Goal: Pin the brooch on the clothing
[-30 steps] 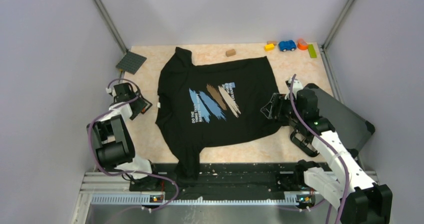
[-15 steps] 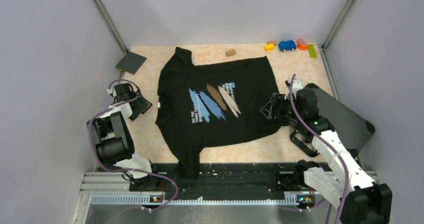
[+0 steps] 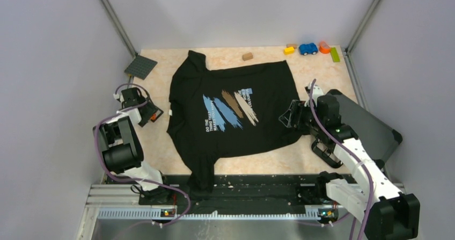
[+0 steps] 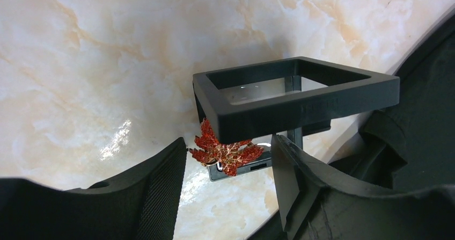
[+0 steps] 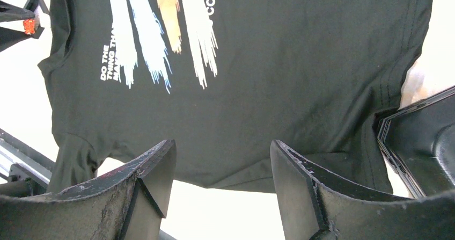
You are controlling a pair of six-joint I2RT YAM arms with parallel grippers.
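The brooch (image 4: 225, 150), a small red maple-leaf pin, lies on the lower edge of a small black-framed clear box (image 4: 295, 92), partly under its raised frame. My left gripper (image 4: 228, 167) is open, one finger on each side of the brooch, touching neither it nor the box. From above, this gripper (image 3: 146, 111) sits at the box (image 3: 154, 114), left of the clothing (image 3: 230, 111). The clothing is a black T-shirt spread flat, print up. My right gripper (image 5: 222, 148) hovers open over the T-shirt's (image 5: 257, 89) hem at the right (image 3: 290, 116), holding nothing.
A dark grey hard case (image 3: 365, 124) lies under the right arm. A brown block (image 3: 247, 56), yellow block (image 3: 288, 50), blue toy car (image 3: 308, 48), orange block (image 3: 324, 47) and green piece (image 3: 335, 54) line the back edge. A dark baseplate (image 3: 140, 66) sits back left.
The left arm's elbow has shifted slightly back and left, with its gripper still at the box. The right gripper has stayed almost still over the hem.
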